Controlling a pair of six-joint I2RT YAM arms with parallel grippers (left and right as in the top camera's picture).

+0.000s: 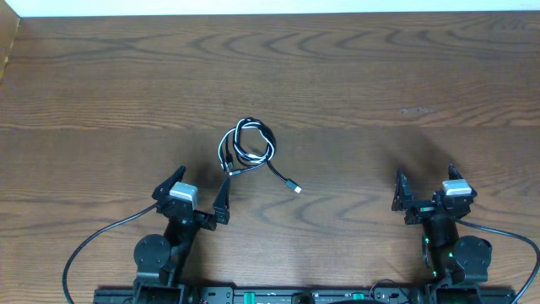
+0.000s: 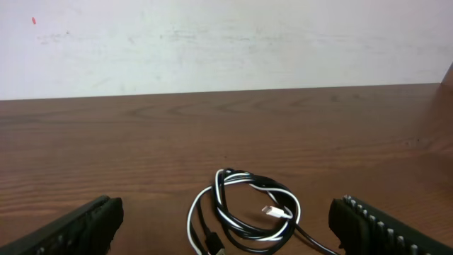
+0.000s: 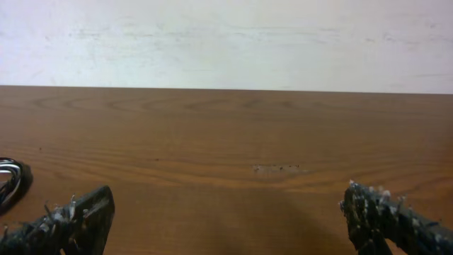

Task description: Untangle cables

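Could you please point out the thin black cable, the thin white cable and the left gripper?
thin black cable (image 1: 282,176), overhead view, its free tail
thin white cable (image 2: 276,211), left wrist view, its plug
left gripper (image 1: 203,176), overhead view, between fingertips

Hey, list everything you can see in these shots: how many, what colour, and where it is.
table: one, dark brown wood, under everything
wall: one, whitish, behind the table's far edge
black cable: one, black, tangled near the table's middle, with a plug-tipped tail trailing toward the robot's right
white cable: one, white, wound into the same tangle
arm wires: two, black and thick, curving out from the arm bases at the near edge
left pincer: one, black, open and empty, just on the near side of the tangle
right pincer: one, black, open and empty, over bare wood away from the cables
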